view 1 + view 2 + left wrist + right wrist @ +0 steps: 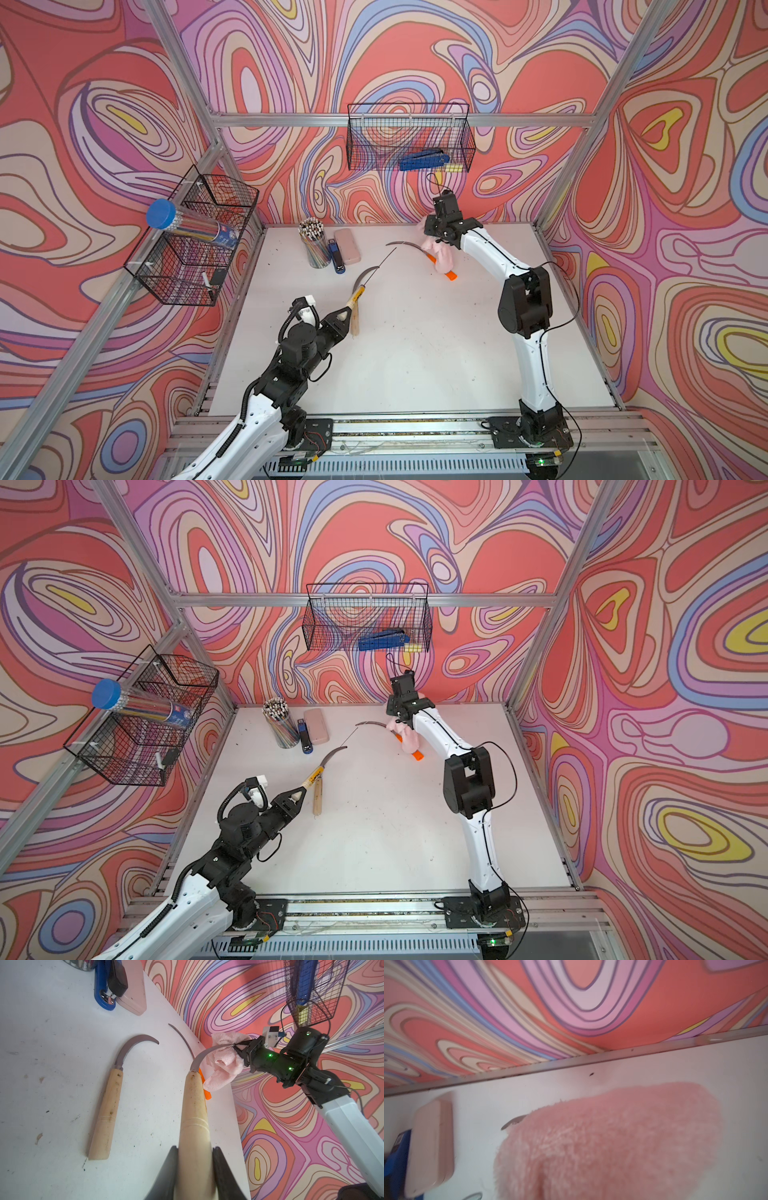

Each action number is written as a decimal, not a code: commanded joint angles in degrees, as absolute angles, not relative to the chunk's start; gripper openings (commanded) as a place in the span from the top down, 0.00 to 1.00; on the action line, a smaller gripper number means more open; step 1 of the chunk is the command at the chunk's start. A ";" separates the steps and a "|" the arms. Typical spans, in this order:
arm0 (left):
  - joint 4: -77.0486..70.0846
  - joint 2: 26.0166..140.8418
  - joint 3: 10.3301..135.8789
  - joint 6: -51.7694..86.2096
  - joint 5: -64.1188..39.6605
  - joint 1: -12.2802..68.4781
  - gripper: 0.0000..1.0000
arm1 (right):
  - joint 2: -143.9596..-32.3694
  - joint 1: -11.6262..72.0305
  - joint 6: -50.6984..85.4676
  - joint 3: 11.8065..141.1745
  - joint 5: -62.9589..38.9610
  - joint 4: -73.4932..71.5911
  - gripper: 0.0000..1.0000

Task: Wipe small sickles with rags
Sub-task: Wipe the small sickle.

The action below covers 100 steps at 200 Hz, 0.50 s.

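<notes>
While upright, cup (318, 257) of pencils (311, 227)

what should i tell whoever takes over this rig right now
Left gripper: shut on a wooden sickle, raised, blade toward the rag.
Right gripper: shut on the rag, over the orange sickle, which lies near the back.
The second wooden sickle lies on the table near the raised one.
Done: sickle and rag picked up; top views show a gap between blade tip and rag.
Left: wiping; which sickles are already clean cannot be told.
</notes>
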<state>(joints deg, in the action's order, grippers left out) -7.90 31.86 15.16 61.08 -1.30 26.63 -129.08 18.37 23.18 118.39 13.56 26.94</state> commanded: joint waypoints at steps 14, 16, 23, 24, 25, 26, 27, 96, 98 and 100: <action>-2.71 27.30 14.31 60.82 3.94 26.47 1.00 | -124.06 15.33 23.31 114.51 22.22 20.50 1.00; -2.13 27.04 14.43 60.78 4.22 26.46 1.00 | -124.03 15.24 23.29 114.56 22.23 20.61 1.00; -0.84 26.57 14.67 60.76 4.97 26.48 1.00 | -123.93 14.91 23.35 114.87 22.18 20.95 1.00; -0.82 26.47 14.68 60.79 5.03 26.47 1.00 | -123.93 14.88 23.36 114.92 22.16 20.98 1.00; -0.80 26.42 14.68 60.81 5.11 26.51 1.00 | -123.84 14.87 23.37 114.98 22.02 20.99 1.00; -0.80 26.39 14.63 60.77 5.15 26.48 1.00 | -123.79 14.86 23.37 115.02 21.95 21.00 1.00; -0.75 26.34 14.61 60.71 5.17 26.47 1.00 | -123.73 14.81 23.42 114.99 21.88 21.00 1.00; -7.14 31.40 15.03 59.42 2.15 26.52 1.00 | -108.80 27.76 18.13 97.22 17.98 9.28 1.00; -7.30 31.47 15.01 59.39 2.05 26.49 1.00 | -108.45 28.10 18.31 96.57 17.81 9.00 1.00; -7.49 31.60 14.96 59.36 1.96 26.49 1.00 | -108.21 28.56 18.49 96.02 17.64 8.80 1.00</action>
